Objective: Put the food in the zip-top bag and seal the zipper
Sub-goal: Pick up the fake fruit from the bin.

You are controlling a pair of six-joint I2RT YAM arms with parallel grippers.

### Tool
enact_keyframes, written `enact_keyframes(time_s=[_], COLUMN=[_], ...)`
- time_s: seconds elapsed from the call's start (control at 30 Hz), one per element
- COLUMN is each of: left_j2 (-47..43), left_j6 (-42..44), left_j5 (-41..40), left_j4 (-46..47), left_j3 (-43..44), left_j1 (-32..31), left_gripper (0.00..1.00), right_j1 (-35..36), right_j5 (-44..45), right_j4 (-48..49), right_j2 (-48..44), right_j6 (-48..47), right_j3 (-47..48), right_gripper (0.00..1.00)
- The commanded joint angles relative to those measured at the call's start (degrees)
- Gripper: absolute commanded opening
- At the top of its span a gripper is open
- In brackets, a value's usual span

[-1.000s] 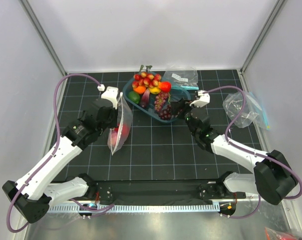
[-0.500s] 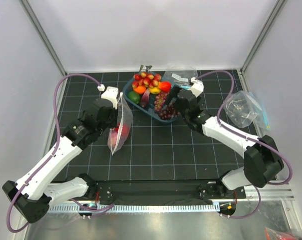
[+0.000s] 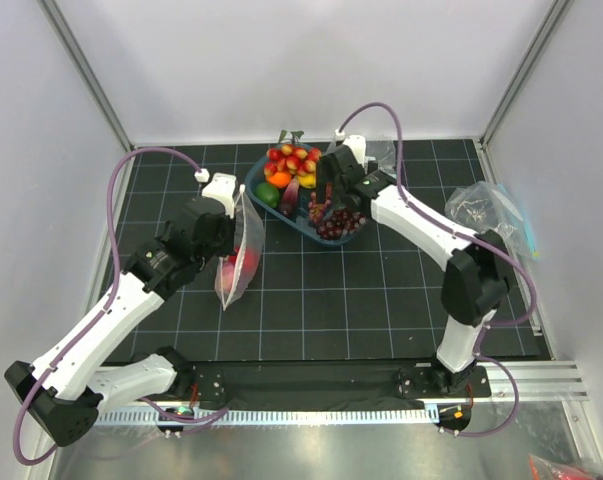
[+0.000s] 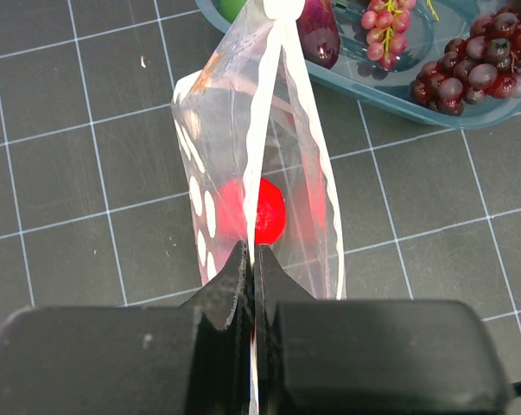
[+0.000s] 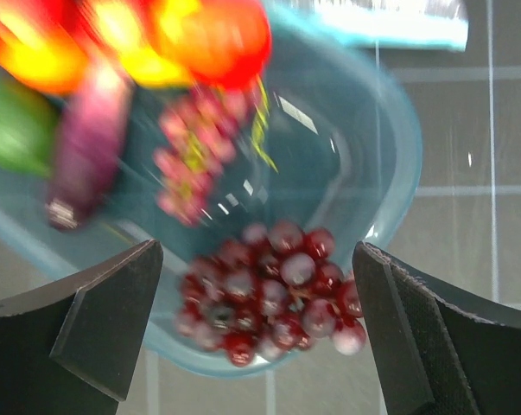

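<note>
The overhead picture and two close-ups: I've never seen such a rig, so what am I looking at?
Two white robot arms are bolted at the near edge of a black gridded table. The overhead camera sees both; each close-up comes from a wrist camera. On the table sits a blue plastic tray of toy food. The left gripper is shut on a clear plastic bag with white dots, holding it up; a round red toy tomato lies inside. The right gripper hovers open over a dark purple toy grape bunch in the tray, holding nothing.
</note>
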Motion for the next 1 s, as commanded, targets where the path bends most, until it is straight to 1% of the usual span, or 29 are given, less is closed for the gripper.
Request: enact_keyframes(time_s=[0.0, 0.17, 0.37, 0.53, 0.63, 0.7, 0.8, 0.83, 0.87, 0.9, 0.93, 0.97], left_j2=[-0.4, -0.5, -0.6, -0.6, -0.6, -0.6, -0.6, -0.6, -0.6, -0.6, -0.7, -0.6], left_j6=[0.7, 0.7, 0.8, 0.8, 0.8, 0.8, 0.8, 0.8, 0.8, 0.8, 0.8, 0.8], left_j5=[0.2, 0.3, 0.3, 0.3, 0.2, 0.2, 0.2, 0.2, 0.2, 0.2, 0.2, 0.2], left_j4=[2.1, 2.1, 2.1, 2.2, 2.1, 2.1, 2.1, 2.1, 2.1, 2.1, 2.1, 2.1], left_j3=[0.0, 0.0, 0.0, 0.0, 0.0, 0.0, 0.0, 0.0, 0.0, 0.0, 0.0, 0.0], left_j1=[0.3, 0.3, 0.3, 0.3, 0.3, 0.3, 0.4, 0.3, 0.3, 0.3, 0.4, 0.3], left_gripper=[0.00, 0.00, 0.00, 0.00, 0.00, 0.00, 0.00, 0.00, 0.00, 0.00, 0.00, 0.00], right_j1=[-0.7, -0.9, -1.0, -1.2, -1.5, -1.8, -2.6, -2.7, -3.3, -3.5, -3.7, -4.3], right_j5=[-0.8, 0.8, -3.1, -4.6, -8.5, -13.0, -18.6, -19.5, -20.7, -23.7, -25.2, -26.8], right_j4=[-11.9, -17.8, -17.1, -18.4, -17.9, -16.1, -12.7, -11.8, -10.0, -8.9, -7.7, -5.2], right_j2=[3.7, 7.8, 7.1, 9.5, 10.1, 9.7, 8.0, 6.7, 6.1, 5.2, 3.6, 2.6], right_j6=[-3.2, -3.1, -1.8, -1.0, -0.8, -1.5, -2.0, -2.0, -2.0, -1.9, -1.8, -1.6], right_j3=[4.4, 6.8, 4.1, 4.6, 4.0, 2.7, 0.8, 0.3, -0.9, -1.6, -2.5, -4.1], right_gripper=[1.00, 0.99, 1.00, 1.00, 0.99, 0.94, 0.66, 0.50, 0.43, 0.38, 0.29, 0.23])
